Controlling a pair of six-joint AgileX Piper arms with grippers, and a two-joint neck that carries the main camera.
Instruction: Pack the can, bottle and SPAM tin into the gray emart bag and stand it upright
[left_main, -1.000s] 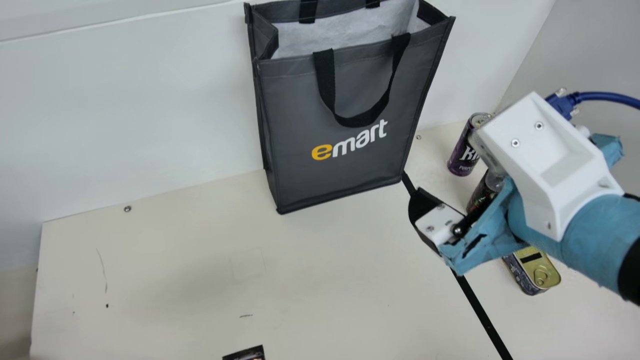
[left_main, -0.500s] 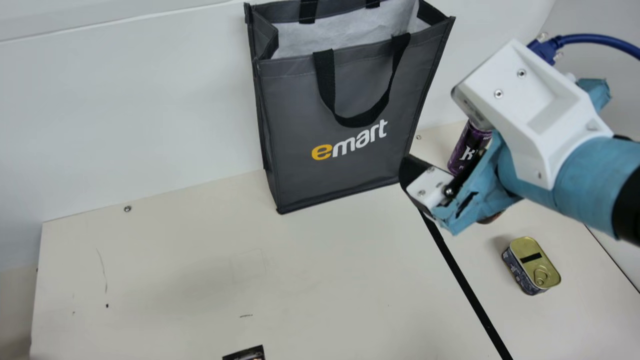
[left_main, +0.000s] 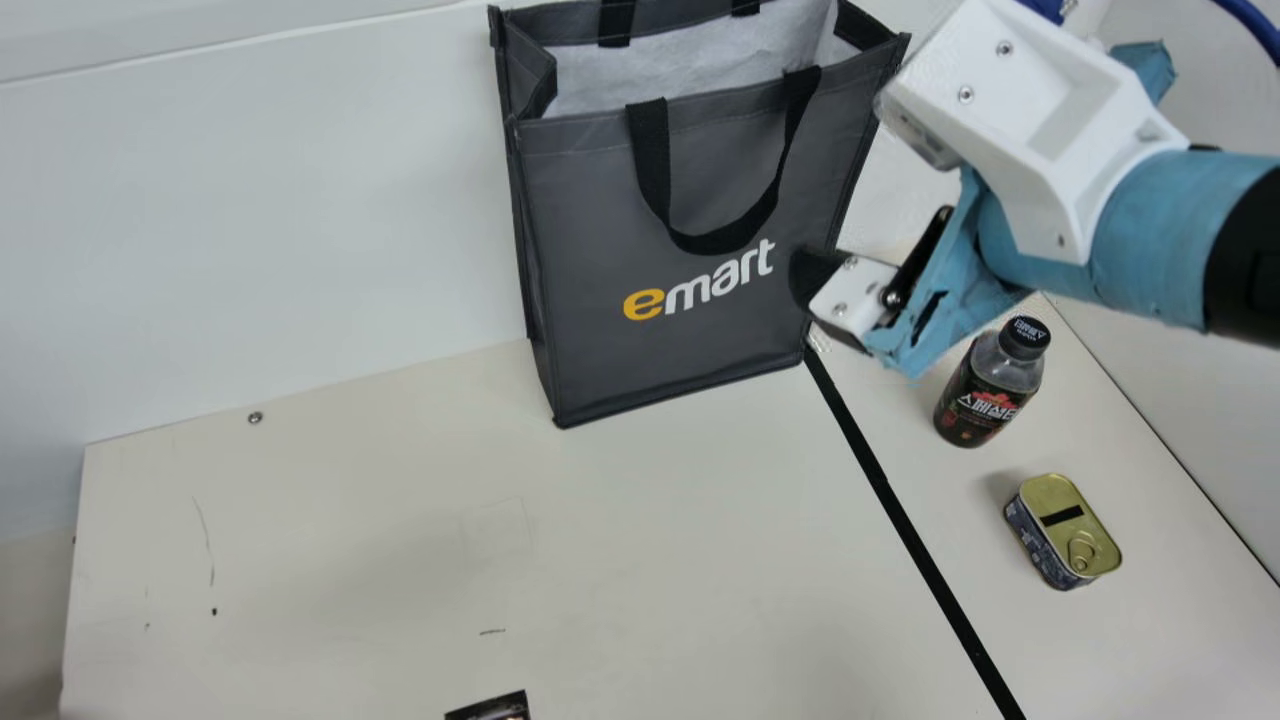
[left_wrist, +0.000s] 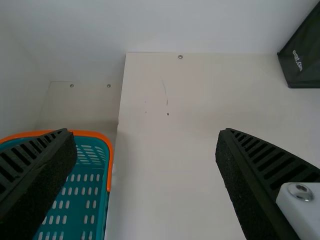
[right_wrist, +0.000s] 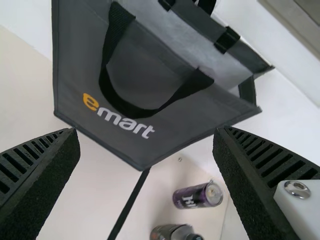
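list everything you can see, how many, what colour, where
gray emart bag: one, gray, upright on the table
can: one, purple, between bag and bottle
bottle: one, dark, standing near the tin
SPAM tin: one, gold lid, right of the black line
basket: one, teal with orange rim, beside the table
black line: one, across the table
table: one, cream, under the bag
left gripper: one, black, left wrist view
right gripper: one, black, near the bag

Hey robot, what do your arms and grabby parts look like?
My right arm has a light-blue covering, a black section, an angular white housing with small screws, and a blue cable. Both arms' open jaws are black and ribbed, beside a white piece with a silver screw.
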